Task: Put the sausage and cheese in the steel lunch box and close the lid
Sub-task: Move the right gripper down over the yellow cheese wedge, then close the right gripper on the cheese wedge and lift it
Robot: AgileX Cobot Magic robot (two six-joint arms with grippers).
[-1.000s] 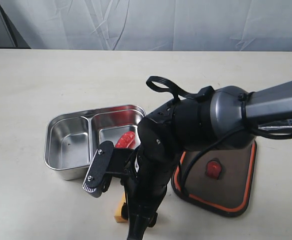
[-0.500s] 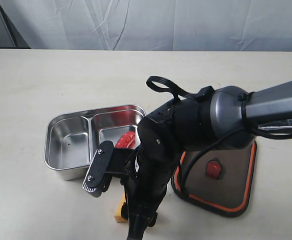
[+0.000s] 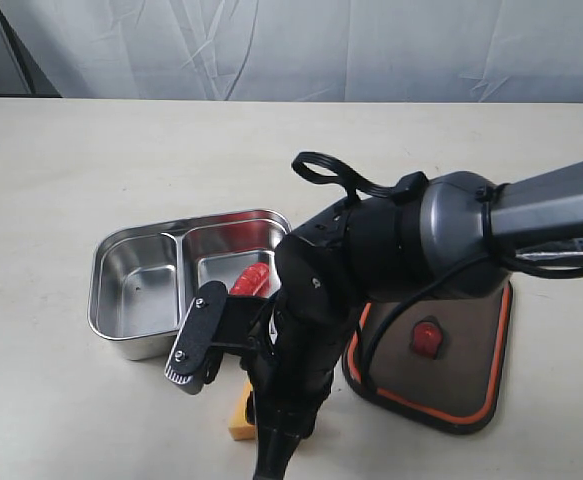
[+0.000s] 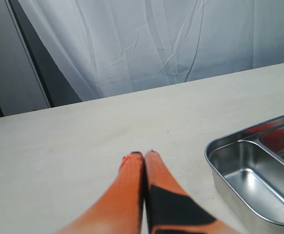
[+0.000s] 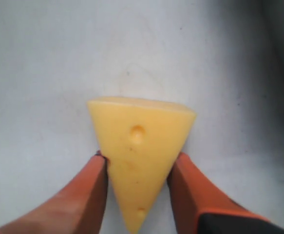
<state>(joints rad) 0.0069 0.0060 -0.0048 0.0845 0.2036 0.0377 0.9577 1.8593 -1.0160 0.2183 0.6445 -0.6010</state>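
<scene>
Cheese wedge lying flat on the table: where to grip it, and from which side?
Grip the cheese across its two slanted side faces, mid-length, from above, tip pointing back between the fingers. It lies flat, so those faces stand upright and exposed. The right end effector straddles it that way.

Grey-black arm (image 3: pixel 441 245), orange pincer fingers (image 5: pixel 90 190)

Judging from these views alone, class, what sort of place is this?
Probably a robotics lab bench, not a kitchen: a pale table, a white cloth backdrop, and toy food, a cheese on the table and a sausage in a steel lunch box.
</scene>
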